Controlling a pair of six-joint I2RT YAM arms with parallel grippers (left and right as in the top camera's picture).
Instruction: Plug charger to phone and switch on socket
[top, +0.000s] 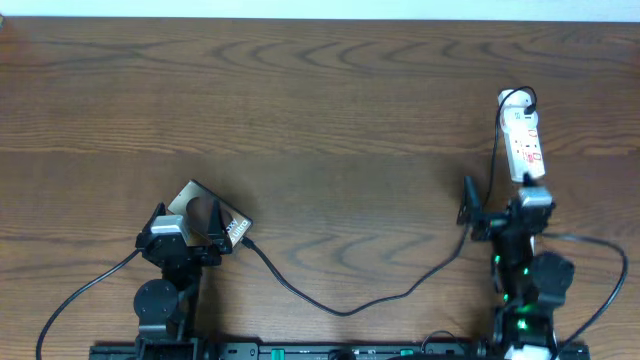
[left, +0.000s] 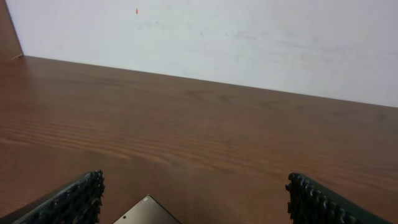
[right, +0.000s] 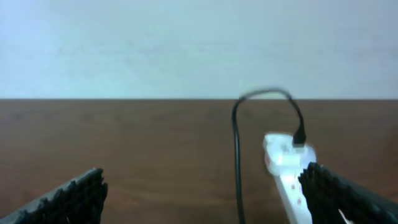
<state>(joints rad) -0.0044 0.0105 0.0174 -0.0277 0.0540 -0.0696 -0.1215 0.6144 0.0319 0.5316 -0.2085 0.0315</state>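
The phone (top: 192, 197) lies tilted at the front left of the table; one corner (left: 147, 213) shows in the left wrist view. My left gripper (top: 190, 232) is open and empty, high over the phone's near part, its fingers (left: 196, 202) wide apart. The charger (top: 345, 305) runs from the phone's near right edge across the table and up to the socket (top: 524, 130). I cannot tell if its tip is inserted. My right gripper (top: 500, 210) is open and empty, just in front of the socket's near end. In the right wrist view the socket (right: 287, 168) sits by the right finger, between open fingers (right: 208, 196), with the cable (right: 236, 162) beside it.
The wooden table (top: 320, 110) stretches to a white wall at the back (left: 217, 37). The robots' own black cables (top: 85, 290) trail near the front edge on both sides.
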